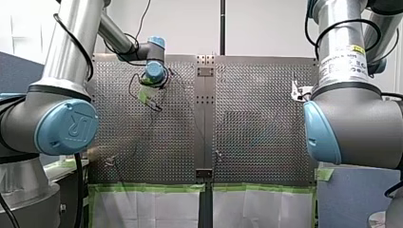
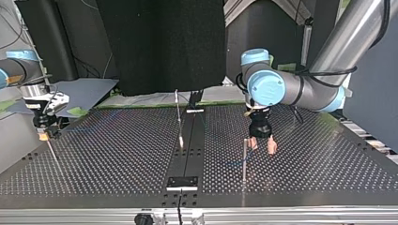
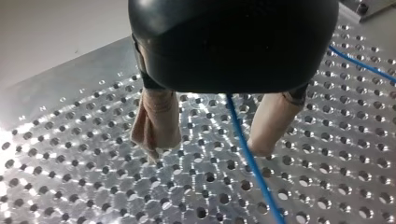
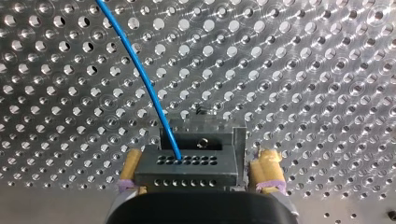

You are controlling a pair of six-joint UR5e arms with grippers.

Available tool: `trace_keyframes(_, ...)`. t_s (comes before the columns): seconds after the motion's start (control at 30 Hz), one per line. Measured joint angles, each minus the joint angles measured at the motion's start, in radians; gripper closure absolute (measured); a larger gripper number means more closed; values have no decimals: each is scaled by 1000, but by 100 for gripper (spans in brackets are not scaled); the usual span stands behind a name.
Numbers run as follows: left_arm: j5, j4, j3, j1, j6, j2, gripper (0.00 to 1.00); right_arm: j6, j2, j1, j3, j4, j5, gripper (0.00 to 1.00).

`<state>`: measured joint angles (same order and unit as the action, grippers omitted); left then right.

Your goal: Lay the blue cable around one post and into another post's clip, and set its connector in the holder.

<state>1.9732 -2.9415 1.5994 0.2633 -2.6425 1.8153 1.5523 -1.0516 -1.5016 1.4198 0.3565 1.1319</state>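
- Cable (image 4: pixel 140 70): one end plugs into the connector (image 4: pixel 187 165) and the rest runs off across the table (image 2: pixel 328 164). In the left wrist view it passes loose between the left arm's pads.
- The connector sits right at the holder (image 4: pixel 219 140), with the bracket just behind it. I'd say it's seated or close to it, but I can't confirm.
- Right end effector (image 4: pixel 198 162): the yellow pads (image 4: pixel 266 168) are wide apart, one on each side of the connector. It's probably not pinning that end.
- Left end effector (image 3: pixel 208 149): it's spread wide, with the beige pads (image 3: pixel 156 116) straddling the cable and gripping nothing. It looks lined up to pinch the cable.
- It hangs low just beside a thin post (image 2: pixel 244 159), probably the one to wrap.
- I can't see any wrap or clip engagement, so I judge the routing not done.
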Motion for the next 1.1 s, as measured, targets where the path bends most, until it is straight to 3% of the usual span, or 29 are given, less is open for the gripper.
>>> trace_keyframes(0.27,60,-15,1,8,23,-20,0,0,0,0,0,0,0,0)
trace_keyframes(0.73,70,-42,2,39,52,-26,0,0,0,0,0,0,0,0)
trace_keyframes(1.1,118,-73,2,63,85,-35,0,0,0,0,0,0,0,0)
